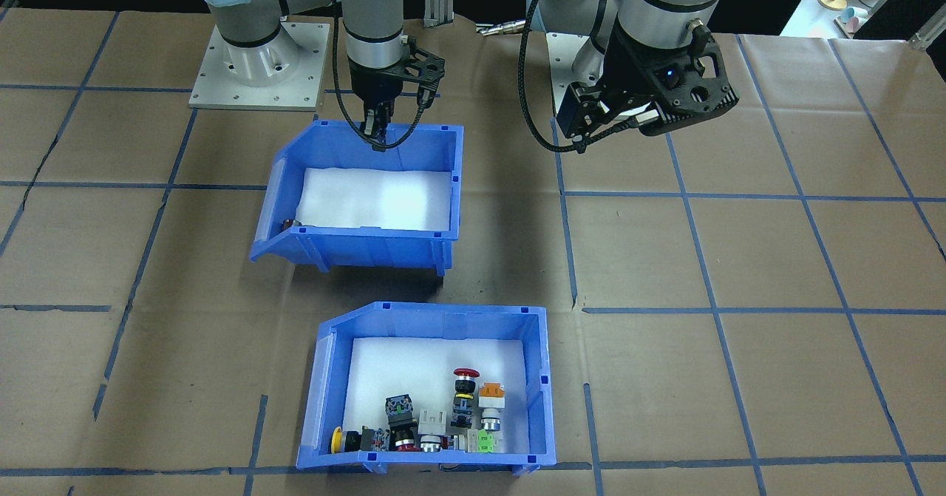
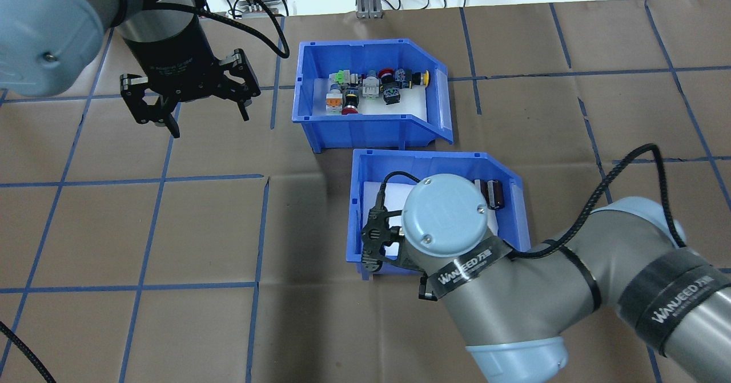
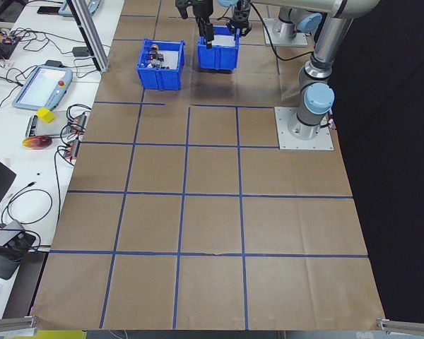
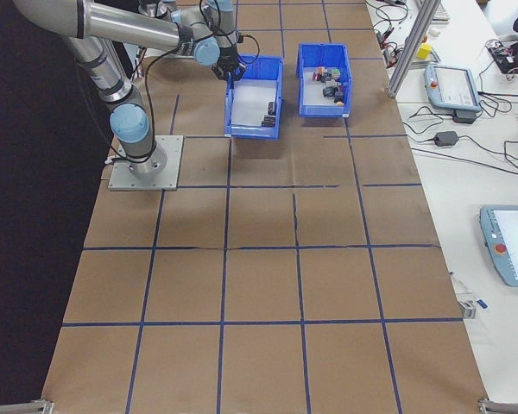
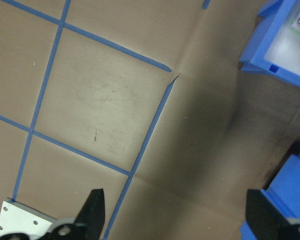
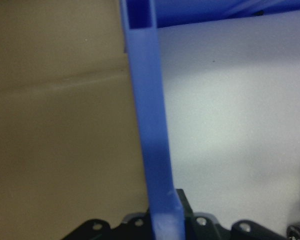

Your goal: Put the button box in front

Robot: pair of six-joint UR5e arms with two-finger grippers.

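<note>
The button box [image 2: 371, 95], a blue plastic open-front bin with a white foam floor, sits on the counter [image 2: 200, 229] at about twelve o'clock in the overhead view, just beyond the second blue bin [image 2: 437, 212], the two close but apart. It looks rigid and light, though the loose push-button switches [image 2: 371, 86] gathered along its far wall would likely slide or tumble if it were tipped or jerked. Its thin upright walls seem the natural hold: a pinch over the rim of the back or a side wall, away from the sloped open front, then a level slide or low lift. The smooth plastic may be slippery, so a deep bite on the wall seems wise. The right gripper [image 1: 375, 132] is down at the near side wall of the second blue bin, its jaws closed on that wall's rim, as the right wrist view shows the wall running between them. The left gripper [image 2: 203, 109] hangs at about nine o'clock of the button box, well apart, jaws spread wide and empty.
</note>
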